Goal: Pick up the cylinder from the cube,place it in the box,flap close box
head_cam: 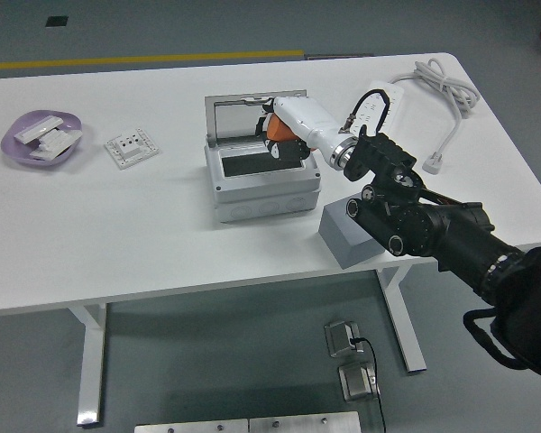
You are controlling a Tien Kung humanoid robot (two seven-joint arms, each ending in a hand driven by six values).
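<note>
Curled around a small orange cylinder point(274, 133), the robot's right hand point(284, 140), white-shelled with black fingers, hangs over the back right part of the open grey plastic box point(261, 185). Only a patch of the cylinder's bright orange side shows between the fingers, so its full shape is hidden. Below it the box interior is dark, and the hinged lid point(243, 110) stands raised at the rear. A grey cube point(343, 236) sits at the white table's point(117, 234) near edge, just right of the box, partly under the black forearm.
</note>
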